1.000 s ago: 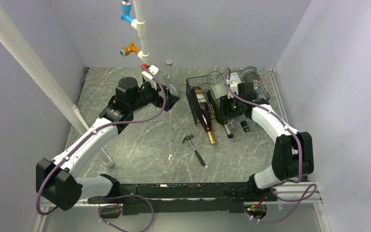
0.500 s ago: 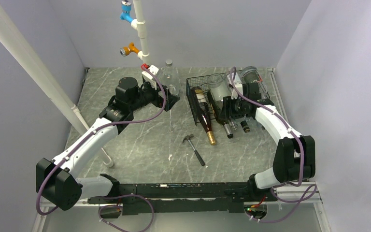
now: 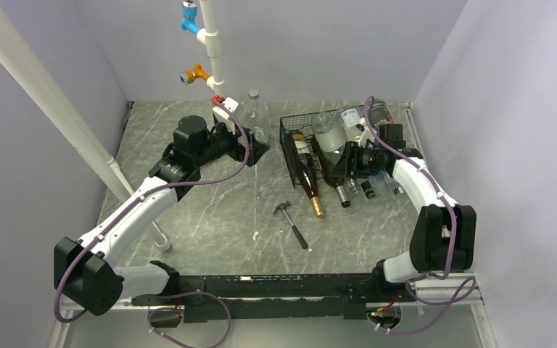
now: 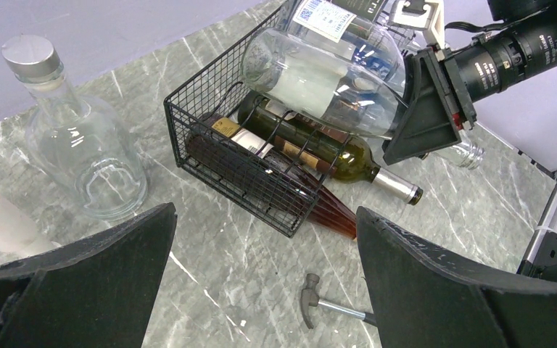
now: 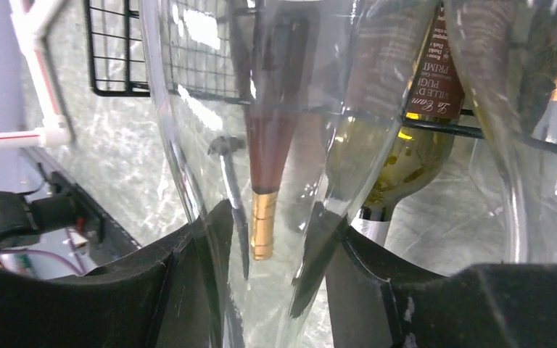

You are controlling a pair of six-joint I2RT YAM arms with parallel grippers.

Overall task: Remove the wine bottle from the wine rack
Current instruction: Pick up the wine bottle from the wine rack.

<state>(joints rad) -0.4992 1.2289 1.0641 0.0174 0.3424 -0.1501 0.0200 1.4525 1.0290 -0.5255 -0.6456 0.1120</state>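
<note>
My right end effector [image 5: 272,290] gripped the clear bottle [image 4: 319,76] atop the wine rack [image 4: 239,170], near the surface's [image 3: 210,210] far edge. My left end effector [image 4: 263,217] gaped wide, holding nothing.

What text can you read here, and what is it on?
"PRIM" and "PUGI", cut off: dark label on the green wine bottle in the wine rack.
White label with a square code, topmost bottle: too blurred.
Gold label, brown bottle: too small.
Clear bottle in the right end effector: no text seen.
</note>
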